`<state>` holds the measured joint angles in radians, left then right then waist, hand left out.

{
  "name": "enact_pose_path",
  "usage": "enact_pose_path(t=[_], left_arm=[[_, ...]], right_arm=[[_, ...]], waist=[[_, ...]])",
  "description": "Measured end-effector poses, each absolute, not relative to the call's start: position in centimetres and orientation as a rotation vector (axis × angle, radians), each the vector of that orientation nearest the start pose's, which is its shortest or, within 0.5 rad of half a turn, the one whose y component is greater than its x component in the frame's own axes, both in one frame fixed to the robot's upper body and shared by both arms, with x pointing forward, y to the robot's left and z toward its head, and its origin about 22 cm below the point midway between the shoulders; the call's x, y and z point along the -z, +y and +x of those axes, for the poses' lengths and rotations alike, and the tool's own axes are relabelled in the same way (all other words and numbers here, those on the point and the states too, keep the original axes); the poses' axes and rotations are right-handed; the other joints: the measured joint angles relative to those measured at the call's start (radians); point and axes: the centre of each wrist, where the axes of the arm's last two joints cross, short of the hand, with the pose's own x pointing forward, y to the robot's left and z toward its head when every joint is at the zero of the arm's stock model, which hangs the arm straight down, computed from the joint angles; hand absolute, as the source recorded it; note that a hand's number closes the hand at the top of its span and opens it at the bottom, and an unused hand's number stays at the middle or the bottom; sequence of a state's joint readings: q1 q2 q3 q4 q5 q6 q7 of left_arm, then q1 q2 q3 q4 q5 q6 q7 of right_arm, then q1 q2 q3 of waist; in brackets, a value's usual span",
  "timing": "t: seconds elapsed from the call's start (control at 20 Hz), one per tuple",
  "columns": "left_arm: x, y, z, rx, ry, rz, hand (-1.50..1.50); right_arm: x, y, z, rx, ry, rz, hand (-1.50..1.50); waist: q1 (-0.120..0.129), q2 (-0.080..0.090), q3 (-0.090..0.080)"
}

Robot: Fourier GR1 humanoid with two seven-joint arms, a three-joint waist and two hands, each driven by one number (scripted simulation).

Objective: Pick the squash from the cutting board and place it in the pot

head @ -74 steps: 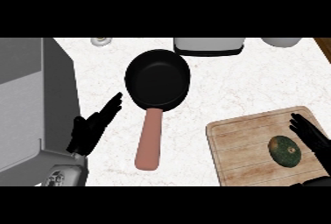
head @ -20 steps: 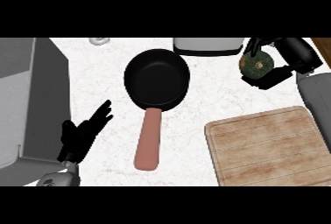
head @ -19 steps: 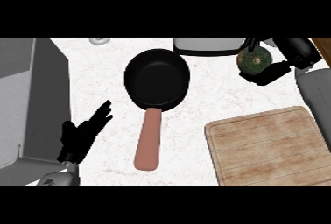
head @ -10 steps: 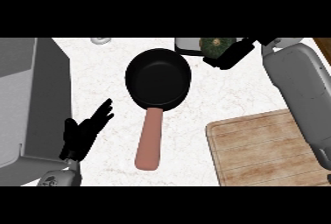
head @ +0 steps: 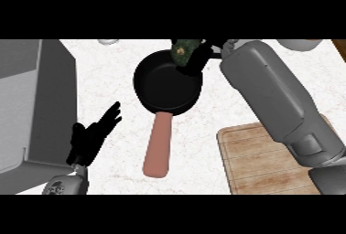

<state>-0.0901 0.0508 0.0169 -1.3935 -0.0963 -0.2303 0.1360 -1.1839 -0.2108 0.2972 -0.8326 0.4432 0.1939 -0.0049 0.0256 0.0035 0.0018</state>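
Squash (head: 181, 49) far side, over the pan's (head: 167, 86) far rim, clasped in right hand (head: 200, 57) with grey forearm stretched far from cutting board (head: 260, 162) at near right; left hand (head: 94, 135) rests near left, fingers straight, grasping nothing.

White speckled counter (head: 108, 73), grey box-like object at left

pan (head: 167, 84) matt blk | board (head: 263, 160) wood grain | counter (head: 115, 73) speckled stone
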Motion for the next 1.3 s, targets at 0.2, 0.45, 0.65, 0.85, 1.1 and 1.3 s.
enact_pose_path(t=[0.2, 0.45, 0.65, 0.85, 1.1, 1.3], left_arm=[[1.7, 23.5, 26.4, 0.302, -1.313, -0.074, 0.0], [1.7, 23.3, 26.7, 0.303, -1.31, -0.076, 0.0], [1.4, 23.1, 27.0, 0.317, -1.307, -0.081, 0.0], [1.6, 22.9, 26.9, 0.318, -1.311, -0.091, 0.0], [1.5, 22.3, 27.1, 0.331, -1.313, -0.097, 0.0], [1.6, 22.4, 26.8, 0.332, -1.319, -0.099, 0.0]], right_arm=[[-20.1, -6.3, 42.9, -1.439, -1.702, -0.589, 1.5], [-18.3, -3.0, 42.9, -1.588, -1.525, -0.698, 1.5], [-16.6, -1.7, 43.0, -1.635, -1.27, -0.707, -1.5], [-15.9, -1.2, 43.2, -1.656, -1.137, -0.685, -1.5], [-16.0, -1.3, 43.1, -1.47, -1.329, -0.495, -1.5], [-17.0, -1.9, 43.3, -1.191, -1.528, -0.325, -1.5]], waist=[[0.006, 0.002, -0.001], [0.01, 0.004, -0.001], [0.018, 0.006, -0.002], [0.023, 0.007, -0.002], [0.034, 0.01, -0.001], [0.038, 0.01, 0.0]])
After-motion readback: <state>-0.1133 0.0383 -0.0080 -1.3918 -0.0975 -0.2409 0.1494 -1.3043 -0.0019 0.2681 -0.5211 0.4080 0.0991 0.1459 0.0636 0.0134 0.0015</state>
